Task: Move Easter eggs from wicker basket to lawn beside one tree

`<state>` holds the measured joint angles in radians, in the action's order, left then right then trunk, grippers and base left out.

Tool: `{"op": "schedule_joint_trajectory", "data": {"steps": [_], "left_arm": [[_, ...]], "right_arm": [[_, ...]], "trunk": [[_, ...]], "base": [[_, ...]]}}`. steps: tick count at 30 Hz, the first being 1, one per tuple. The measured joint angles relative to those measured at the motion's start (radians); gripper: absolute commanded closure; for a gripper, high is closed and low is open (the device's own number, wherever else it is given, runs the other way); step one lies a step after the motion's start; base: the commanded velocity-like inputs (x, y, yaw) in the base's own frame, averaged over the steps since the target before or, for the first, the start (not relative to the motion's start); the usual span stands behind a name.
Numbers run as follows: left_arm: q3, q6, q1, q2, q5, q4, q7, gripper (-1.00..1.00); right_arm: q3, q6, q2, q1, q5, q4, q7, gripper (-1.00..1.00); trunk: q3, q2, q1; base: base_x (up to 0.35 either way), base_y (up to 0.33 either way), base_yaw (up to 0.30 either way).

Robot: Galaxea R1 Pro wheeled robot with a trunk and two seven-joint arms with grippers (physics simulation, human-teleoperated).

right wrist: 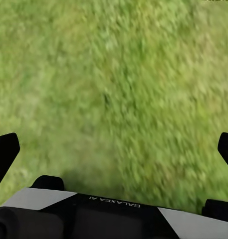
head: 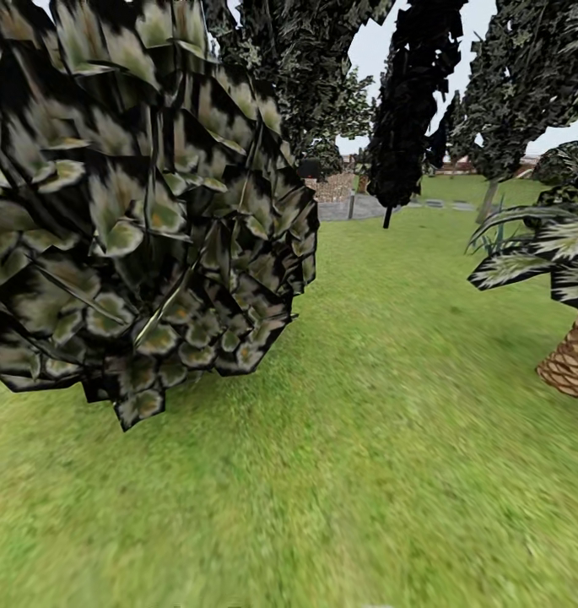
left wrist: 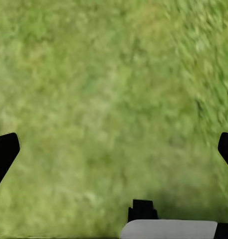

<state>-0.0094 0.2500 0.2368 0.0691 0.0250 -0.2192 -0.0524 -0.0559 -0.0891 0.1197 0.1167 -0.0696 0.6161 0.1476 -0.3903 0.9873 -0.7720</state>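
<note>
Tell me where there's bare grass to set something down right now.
The mottled green lawn lies open across the middle and foreground, between the dark pale-speckled leaf mass on the left and the scaly brown palm trunk on the right. It is crowded under those leaves and around the palm's fronds.

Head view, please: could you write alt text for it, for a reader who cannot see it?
A mass of dark, pale-speckled leaves fills the upper left, hanging close to the camera over a green lawn. At the right edge stands a scaly brown palm trunk under striped fronds; further trees, a grey paved strip and pale sky lie beyond.
</note>
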Motion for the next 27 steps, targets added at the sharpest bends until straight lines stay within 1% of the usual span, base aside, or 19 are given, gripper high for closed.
{"op": "schedule_joint_trajectory", "data": {"steps": [27], "left_arm": [[0.0, 0.0, -0.001, 0.001, 0.0, 0.0, 0.001, -1.0]], "right_arm": [[0.0, 0.0, 0.0, 0.0, 0.0, 0.0, 0.0, -1.0]], "trunk": [[0.0, 0.0, 0.0]], "base": [[0.0, 0.0, 0.289]]}}
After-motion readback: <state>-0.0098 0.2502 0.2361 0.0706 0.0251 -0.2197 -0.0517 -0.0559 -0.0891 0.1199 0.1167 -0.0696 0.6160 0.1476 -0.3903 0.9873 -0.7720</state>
